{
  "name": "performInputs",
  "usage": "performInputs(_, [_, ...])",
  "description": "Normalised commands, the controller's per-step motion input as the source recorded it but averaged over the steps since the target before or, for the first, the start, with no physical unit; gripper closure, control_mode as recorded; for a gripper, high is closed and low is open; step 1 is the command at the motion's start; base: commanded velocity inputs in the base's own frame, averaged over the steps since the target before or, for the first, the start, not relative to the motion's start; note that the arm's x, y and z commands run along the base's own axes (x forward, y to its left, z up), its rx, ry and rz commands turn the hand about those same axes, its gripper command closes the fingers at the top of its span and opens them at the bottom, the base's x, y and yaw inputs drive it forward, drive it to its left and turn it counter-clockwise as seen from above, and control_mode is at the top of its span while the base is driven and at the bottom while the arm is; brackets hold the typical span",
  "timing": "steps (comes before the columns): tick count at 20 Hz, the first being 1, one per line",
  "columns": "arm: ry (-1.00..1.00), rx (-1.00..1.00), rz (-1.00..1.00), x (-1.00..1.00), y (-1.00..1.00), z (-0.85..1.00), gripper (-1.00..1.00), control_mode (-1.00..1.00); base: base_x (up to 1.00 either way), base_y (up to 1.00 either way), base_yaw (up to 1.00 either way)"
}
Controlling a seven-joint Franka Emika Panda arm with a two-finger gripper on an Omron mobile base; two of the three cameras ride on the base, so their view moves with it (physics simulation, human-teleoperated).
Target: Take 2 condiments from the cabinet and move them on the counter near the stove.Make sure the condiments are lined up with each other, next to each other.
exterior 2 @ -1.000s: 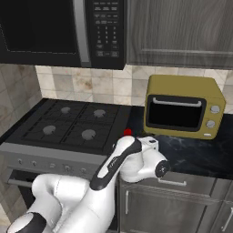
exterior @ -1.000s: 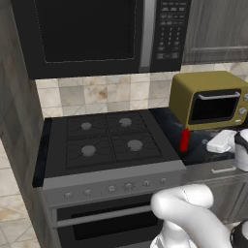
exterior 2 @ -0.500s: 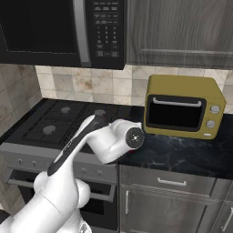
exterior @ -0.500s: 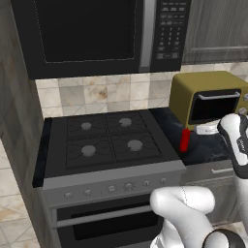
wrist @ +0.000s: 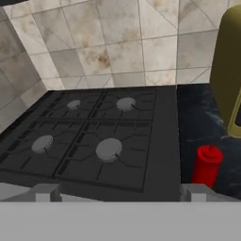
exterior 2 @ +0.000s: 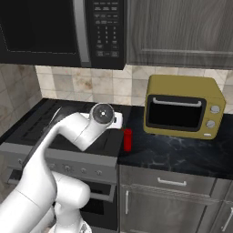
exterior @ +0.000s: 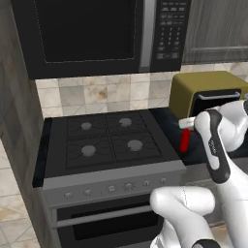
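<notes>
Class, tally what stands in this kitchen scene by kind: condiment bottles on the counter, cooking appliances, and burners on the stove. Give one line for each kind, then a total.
Condiment bottles on the counter: 1, the red squeeze bottle
Cooking appliances: 3, the stove, the microwave, the toaster oven
Burners on the stove: 4
Total: 8

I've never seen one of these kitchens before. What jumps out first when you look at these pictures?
Probably the big white robot arm bending across the front of the black stove. Next, the small red squeeze bottle standing upright on the dark counter, between the stove and the olive-yellow toaster oven. A black microwave hangs over the burners.
</notes>
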Motion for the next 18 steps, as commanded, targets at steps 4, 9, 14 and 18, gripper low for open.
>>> performInputs(4, [0.08, -0.09, -0.15, 0.0, 0.5, 0.01, -1.0, -1.0, 0.0, 0.0, 0.0])
performInputs(9, [0.08, -0.08, -0.11, 0.0, 0.45, 0.0, -1.0, -1.0, 0.0, 0.0, 0.0])
performInputs(14, [0.08, -0.06, -0.04, 0.1, 0.28, 0.0, -1.0, -1.0, 0.0, 0.0, 0.0])
performInputs(18, [0.01, -0.04, 0.0, 0.0, 0.2, 0.0, -1.0, -1.0, 0.0, 0.0, 0.0])
